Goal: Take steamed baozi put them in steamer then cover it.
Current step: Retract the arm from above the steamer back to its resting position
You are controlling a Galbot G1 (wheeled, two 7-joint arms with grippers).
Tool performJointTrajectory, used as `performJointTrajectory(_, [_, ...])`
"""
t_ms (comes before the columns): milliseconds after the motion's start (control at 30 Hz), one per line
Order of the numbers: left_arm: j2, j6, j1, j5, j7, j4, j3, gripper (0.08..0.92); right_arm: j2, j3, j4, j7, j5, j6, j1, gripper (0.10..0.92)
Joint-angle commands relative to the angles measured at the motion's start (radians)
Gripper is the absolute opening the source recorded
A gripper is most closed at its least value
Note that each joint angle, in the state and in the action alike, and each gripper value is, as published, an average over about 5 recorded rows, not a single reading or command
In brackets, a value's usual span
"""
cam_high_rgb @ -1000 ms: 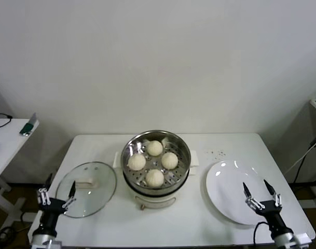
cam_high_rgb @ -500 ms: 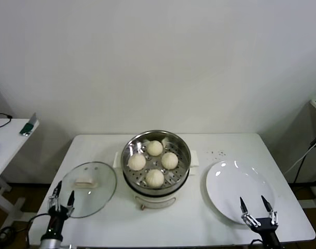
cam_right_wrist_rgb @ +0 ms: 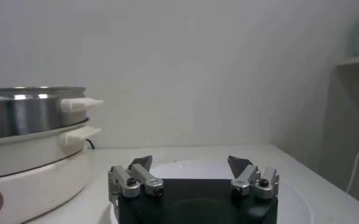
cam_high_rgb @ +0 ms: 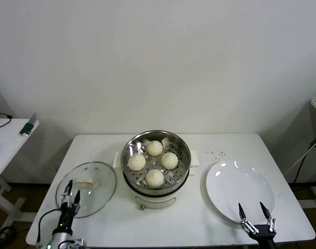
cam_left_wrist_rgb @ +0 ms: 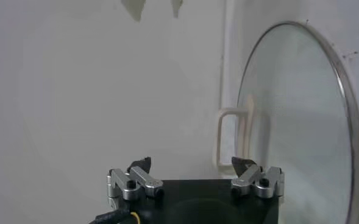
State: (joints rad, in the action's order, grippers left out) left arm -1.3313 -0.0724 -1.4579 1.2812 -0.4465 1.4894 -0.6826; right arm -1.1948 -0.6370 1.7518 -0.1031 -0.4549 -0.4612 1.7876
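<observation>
We are looking down at a white table [cam_high_rgb: 199,228] where the steamer [cam_high_rgb: 155,155] is sitting in the middle, uncovered. All four baozi [cam_high_rgb: 154,178] are lying inside it on the perforated bottom, one toward the back, two side by side in the middle and one at the front. The cover [cam_high_rgb: 87,188] is lying flat on the table to the left of the steamer, handle up, its rim close to the pot base.

Our left gripper [cam_high_rgb: 71,192] is hovering over the near edge of the cover with its fingers apart, holding nothing. In the left wrist view, the same gripper [cam_left_wrist_rgb: 195,173] is pointing toward the cover's handle [cam_left_wrist_rgb: 235,137].

Our right gripper [cam_high_rgb: 256,216] is hanging at the near edge of the plate [cam_high_rgb: 239,191], fingers spread and holding nothing.
</observation>
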Motion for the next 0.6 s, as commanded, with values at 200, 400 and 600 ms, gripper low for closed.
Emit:
performJointTrajectory(200, [0.001, 0.072, 0.166, 0.052, 0.022, -0.101, 0.053, 0.823, -0.019, -0.002, -0.001, 0.004, 0.014, -0.012, 0.011, 0.823])
performJointTrajectory(400, [0.002, 0.083, 0.203, 0.063, 0.026, -0.153, 0.06, 0.823, -0.02, -0.006, 0.009, 0.005, 0.016, -0.013, 0.02, 0.823])
performJointTrajectory(600, [0.009, 0.066, 0.201, 0.084, 0.021, -0.19, 0.05, 0.764, -0.017, -0.006, 0.01, 0.004, 0.016, -0.016, 0.023, 0.823])
